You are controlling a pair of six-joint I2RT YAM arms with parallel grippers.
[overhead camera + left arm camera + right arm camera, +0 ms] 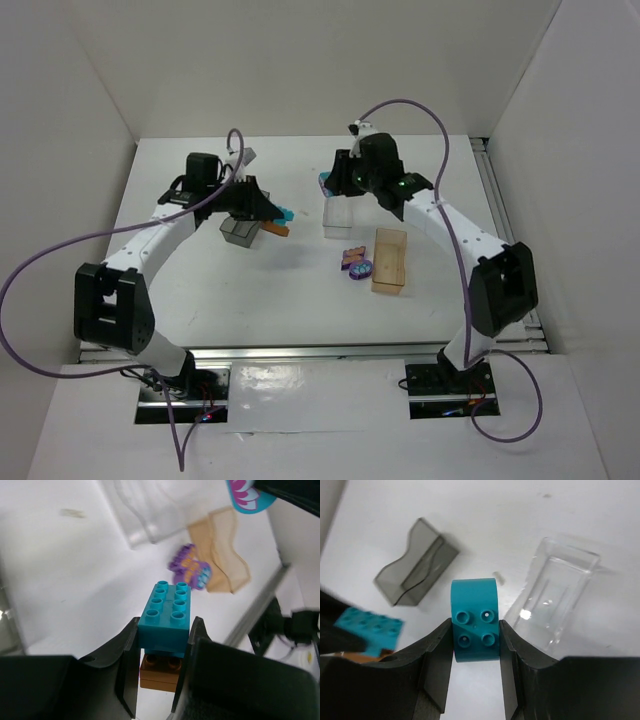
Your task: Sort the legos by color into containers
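Note:
My left gripper is shut on a teal eight-stud brick with an orange brick stuck under it, held above the table right of the smoky grey bin. My right gripper is shut on a teal rounded four-stud brick, held above the table between the grey bin and the clear bin. Two purple legos lie on the table left of the orange-amber bin. All three bins look empty.
The clear bin stands just below the right gripper. White walls close in the table on the left, back and right. A metal rail runs along the right edge. A small pale scrap lies between the bins.

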